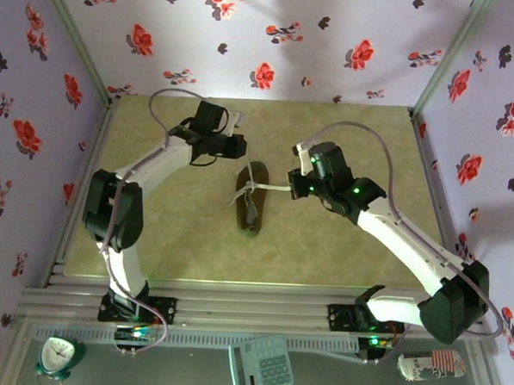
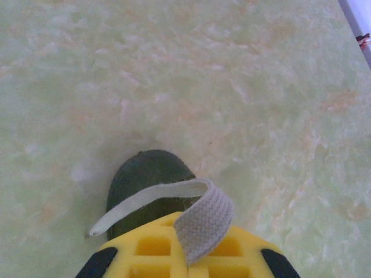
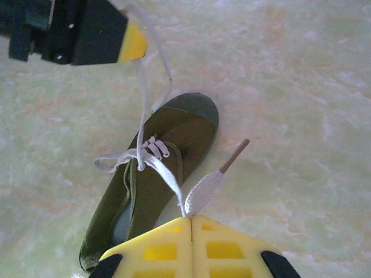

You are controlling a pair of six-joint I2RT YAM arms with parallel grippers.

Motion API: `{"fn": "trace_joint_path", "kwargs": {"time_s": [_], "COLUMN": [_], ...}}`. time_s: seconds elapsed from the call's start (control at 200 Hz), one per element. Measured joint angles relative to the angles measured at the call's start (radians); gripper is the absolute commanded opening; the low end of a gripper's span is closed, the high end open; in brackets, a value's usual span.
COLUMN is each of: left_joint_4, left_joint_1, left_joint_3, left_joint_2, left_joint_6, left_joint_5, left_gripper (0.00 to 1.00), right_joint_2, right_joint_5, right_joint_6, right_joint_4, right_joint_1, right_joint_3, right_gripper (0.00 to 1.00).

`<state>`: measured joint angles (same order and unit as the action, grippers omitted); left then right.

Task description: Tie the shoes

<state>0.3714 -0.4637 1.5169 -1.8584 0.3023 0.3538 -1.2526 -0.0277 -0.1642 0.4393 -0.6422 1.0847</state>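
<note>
The olive-green shoe [image 1: 252, 196] lies in the middle of the table, toe towards the back wall. In the right wrist view the shoe [image 3: 156, 179] has its white laces crossed in a loose knot over the tongue. My right gripper [image 3: 191, 219] is shut on one lace [image 3: 203, 190] just right of the shoe, and the brown lace tip [image 3: 235, 155] sticks out past it. My left gripper [image 2: 194, 262] is shut on the other lace [image 2: 203, 217], above the shoe's toe [image 2: 148, 179]. That lace [image 3: 142, 92] runs up from the knot to the left gripper [image 3: 130, 45].
Flowered walls close the table [image 1: 341, 240] on three sides. On the near ledge in front of the arm bases lie a small clock [image 1: 59, 355], a calculator [image 1: 261, 366] and a can [image 1: 431, 365]. Bare green tabletop surrounds the shoe.
</note>
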Motion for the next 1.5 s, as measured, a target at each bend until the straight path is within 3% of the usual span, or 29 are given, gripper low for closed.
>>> {"fn": "trace_joint_path", "kwargs": {"time_s": [0.155,0.215,0.37,0.515,0.675,0.815,0.925,1.13,1.5], "left_joint_4": [0.017,0.02,0.032,0.02,-0.005,-0.047,-0.08,-0.112,-0.196], "left_joint_1": [0.0,0.0,0.0,0.001,0.017,0.046,0.05,0.05,0.048], "left_joint_3": [0.089,0.093,0.072,-0.022,-0.223,-0.385,-0.465,-0.569,-0.637], "left_joint_2": [-0.072,-0.086,-0.092,-0.05,0.119,0.254,0.261,0.245,0.23], "left_joint_6": [0.001,0.002,0.016,0.032,0.04,0.05,0.049,0.038,-0.01], "left_joint_5": [0.002,-0.002,-0.024,-0.069,-0.127,-0.145,-0.141,-0.122,-0.034], "left_gripper": [0.03,0.13,0.53,0.73,0.68,0.56,0.44,0.44,0.56], "right_joint_2": [-0.021,-0.031,-0.051,-0.062,-0.085,-0.099,-0.113,-0.127,-0.132], "right_joint_5": [-0.014,-0.015,-0.019,-0.018,-0.018,-0.021,-0.026,-0.03,-0.039], "right_joint_6": [-0.002,-0.003,-0.003,-0.003,-0.002,0.0,0.0,0.0,0.0], "right_joint_4": [-0.001,0.0,0.001,0.002,0.01,0.014,0.015,0.016,0.015], "right_joint_1": [-0.007,-0.011,-0.013,-0.014,-0.015,-0.017,-0.017,-0.019,-0.02], "right_joint_3": [-0.007,-0.007,-0.007,-0.005,0.014,0.031,0.042,0.046,0.046], "right_gripper": [0.0,0.0,0.0,0.0,0.0,0.0,0.0,0.0,0.0]}}
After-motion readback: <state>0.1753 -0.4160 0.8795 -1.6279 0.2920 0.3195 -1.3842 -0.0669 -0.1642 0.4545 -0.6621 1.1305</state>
